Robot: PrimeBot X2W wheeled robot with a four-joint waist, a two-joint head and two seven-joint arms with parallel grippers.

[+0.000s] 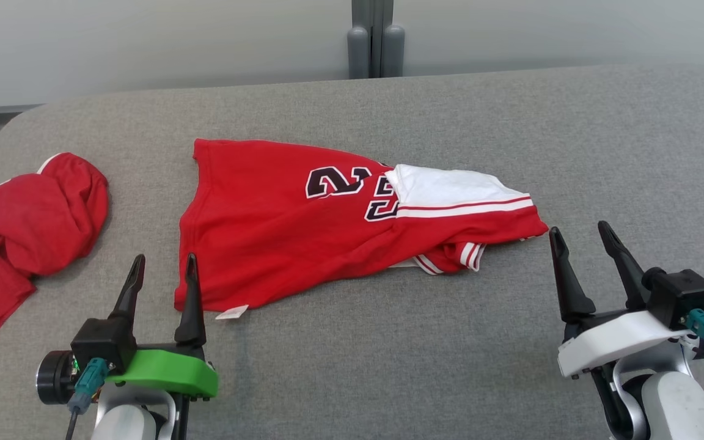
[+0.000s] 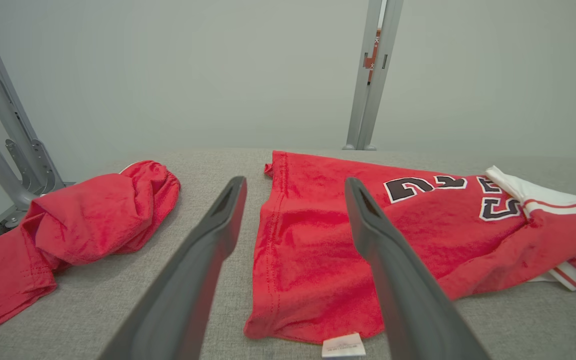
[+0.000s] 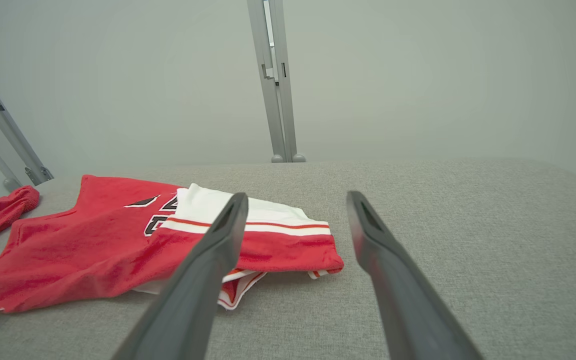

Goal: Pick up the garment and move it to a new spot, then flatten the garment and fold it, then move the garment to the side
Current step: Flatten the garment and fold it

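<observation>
A red garment [image 1: 278,226] with dark numbers and white, red-striped trim lies loosely folded in the middle of the grey table [image 1: 388,366]. It shows too in the left wrist view as the garment [image 2: 318,250] and in the right wrist view as the garment [image 3: 93,255]. My left gripper [image 1: 164,264] is open, empty, hovering at the garment's near left corner by a small white label [image 1: 231,313]. My right gripper [image 1: 581,235] is open and empty, just right of the garment's striped end. Through the left gripper [image 2: 293,185] I see the hem; the right gripper [image 3: 295,200] frames the striped end.
A second red cloth [image 1: 22,226] lies crumpled at the table's left edge, seen also as the cloth [image 2: 78,225]. A grey post [image 1: 375,40] stands behind the table's far edge, against a pale wall. Bare grey surface stretches to the right and front.
</observation>
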